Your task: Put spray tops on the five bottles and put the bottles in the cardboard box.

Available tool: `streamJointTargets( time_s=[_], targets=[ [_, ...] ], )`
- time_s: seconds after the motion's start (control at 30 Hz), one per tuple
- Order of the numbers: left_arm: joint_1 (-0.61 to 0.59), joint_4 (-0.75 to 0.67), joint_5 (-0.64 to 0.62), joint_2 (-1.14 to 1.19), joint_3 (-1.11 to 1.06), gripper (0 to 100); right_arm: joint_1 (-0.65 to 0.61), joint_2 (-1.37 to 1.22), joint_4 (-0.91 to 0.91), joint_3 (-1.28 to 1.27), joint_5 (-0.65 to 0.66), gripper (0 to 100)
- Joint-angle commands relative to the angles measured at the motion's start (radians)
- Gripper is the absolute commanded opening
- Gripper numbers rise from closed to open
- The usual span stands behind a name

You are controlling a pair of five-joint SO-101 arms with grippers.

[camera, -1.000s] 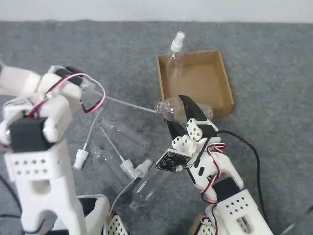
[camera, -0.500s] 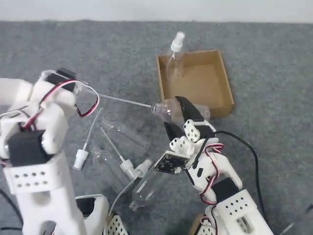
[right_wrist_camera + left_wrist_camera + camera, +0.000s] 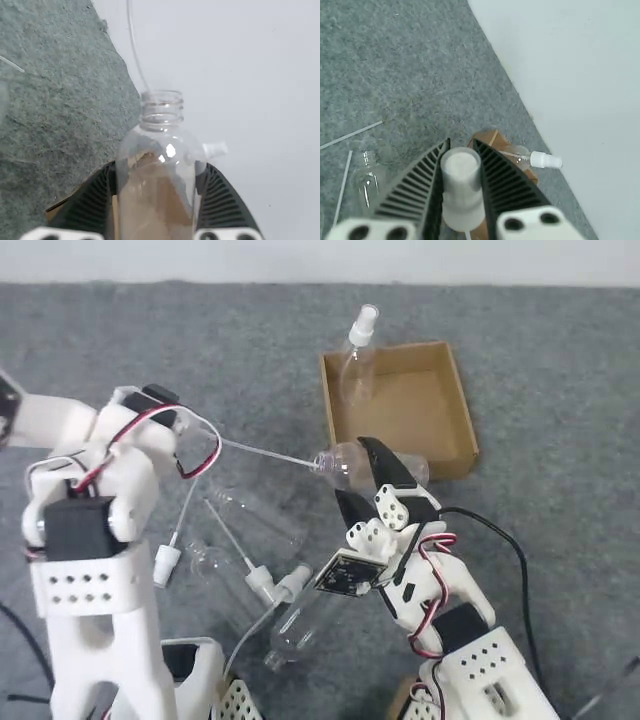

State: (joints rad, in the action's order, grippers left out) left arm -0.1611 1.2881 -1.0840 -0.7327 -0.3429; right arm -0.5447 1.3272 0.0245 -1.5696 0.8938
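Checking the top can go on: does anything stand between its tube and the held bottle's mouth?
Nothing visible does. The tube runs from the top in the left hand straight to the mouth of the bottle in the right hand.

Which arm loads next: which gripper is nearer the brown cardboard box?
Right. The right gripper, holding a clear plastic bottle, is at the box's edge; left gripper farther off.
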Motion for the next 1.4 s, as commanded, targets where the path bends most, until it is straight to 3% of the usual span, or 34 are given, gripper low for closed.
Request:
streamJointTargets(
  time_s=[0.0, 0.47, 0.9, 1.2, 1.37],
  targets=[
    [0.035, -0.026, 0.006, -0.037, 0.008, 1, -0.015, 0.019, -0.015, 0.005, 0.008, 0.8],
    [0.130, 0.014, 0.009, -0.120, -0.015, 1, -0.024, 0.019, 0.019, 0.011, 0.008, 0.7],
    [0.132, -0.146, 0.006, -0.304, -0.236, 1, -0.024, 0.019, 0.019, 0.011, 0.008, 0.7],
    [0.132, -0.146, 0.009, -0.371, -0.294, 1, -0.024, 0.019, 0.019, 0.014, 0.005, 0.7],
    [0.132, -0.146, 0.009, -0.413, -0.323, 1, -0.024, 0.019, 0.012, 0.020, -0.077, 0.7]
  ],
)
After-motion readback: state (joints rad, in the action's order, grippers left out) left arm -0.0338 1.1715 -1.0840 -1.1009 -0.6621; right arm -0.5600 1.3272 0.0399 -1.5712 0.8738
